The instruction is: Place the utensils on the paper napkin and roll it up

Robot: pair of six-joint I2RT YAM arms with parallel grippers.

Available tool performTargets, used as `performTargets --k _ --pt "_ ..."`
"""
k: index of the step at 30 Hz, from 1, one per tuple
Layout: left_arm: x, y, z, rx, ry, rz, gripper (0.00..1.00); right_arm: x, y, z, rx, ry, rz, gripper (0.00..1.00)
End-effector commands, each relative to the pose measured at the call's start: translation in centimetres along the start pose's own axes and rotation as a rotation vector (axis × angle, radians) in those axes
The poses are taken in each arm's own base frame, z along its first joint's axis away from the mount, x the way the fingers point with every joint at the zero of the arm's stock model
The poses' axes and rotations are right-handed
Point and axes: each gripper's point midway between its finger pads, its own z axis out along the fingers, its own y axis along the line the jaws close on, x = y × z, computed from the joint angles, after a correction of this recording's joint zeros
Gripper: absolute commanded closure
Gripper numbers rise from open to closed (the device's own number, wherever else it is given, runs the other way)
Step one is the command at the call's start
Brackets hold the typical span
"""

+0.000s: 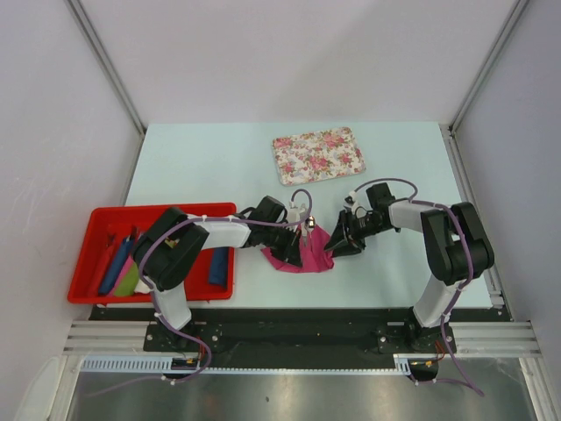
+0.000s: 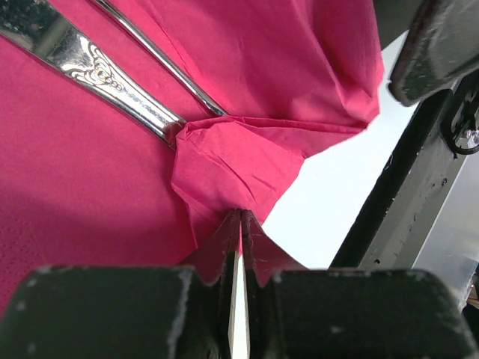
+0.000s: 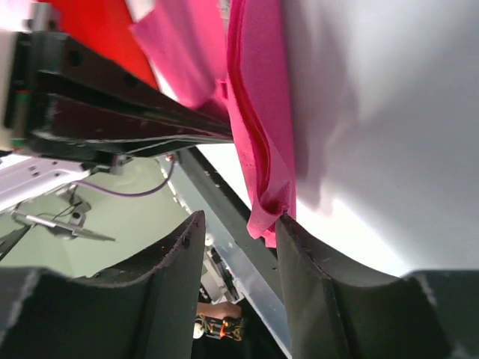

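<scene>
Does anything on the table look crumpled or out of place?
Yes. The paper napkin is bunched and creased instead of lying flat: the left gripper pinches one corner, and a crumpled fold covers one end of the utensils.

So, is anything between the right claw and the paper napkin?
Nothing visible does. The edge of the paper napkin hangs right at the tips of the open right claw, against one finger. The left claw is shut on another fold.
</scene>
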Motion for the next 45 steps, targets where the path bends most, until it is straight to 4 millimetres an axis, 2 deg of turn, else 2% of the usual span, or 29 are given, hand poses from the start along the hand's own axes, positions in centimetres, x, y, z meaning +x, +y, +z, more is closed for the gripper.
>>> performTargets --k 1,9,11,17,23,25,31,38,45 --pt "-1.3 0.4 0.3 -0.011 -0.034 0.029 0.91 0.7 -1.7 0.6 0.081 0.035 0.024 0.52" --pt "-1.4 0.4 0.2 -0.012 -0.035 0.036 0.91 2.3 -1.8 1.8 0.059 0.153 0.062 0.51" --pt "-1.4 0.3 0.1 -0.012 -0.036 0.038 0.91 2.2 -2.0 1.7 0.080 0.144 0.049 0.50" --pt "-1.3 0.4 0.1 -0.016 -0.038 0.038 0.91 -0.1 -2.3 0.6 0.127 0.030 0.012 0.45" --pt "-1.3 0.3 0.2 -0.011 -0.038 0.033 0.91 -2.1 -0.7 -0.8 0.076 -0.084 -0.033 0.45" --pt "-1.3 0.3 0.2 -0.010 -0.037 0.035 0.91 -2.6 0.1 -0.9 0.044 -0.095 -0.055 0.48" --pt "-1.3 0.4 0.1 -0.013 -0.037 0.035 0.90 -1.2 1.0 -0.6 -0.010 -0.024 -0.036 0.59" --pt "-1.6 0.4 -0.2 -0.006 -0.050 0.034 0.90 -0.1 1.5 0.9 0.004 0.040 -0.048 0.57" --pt "-1.8 0.4 -0.3 -0.004 -0.058 0.031 0.90 -0.6 1.8 2.2 0.028 0.047 -0.074 0.55"
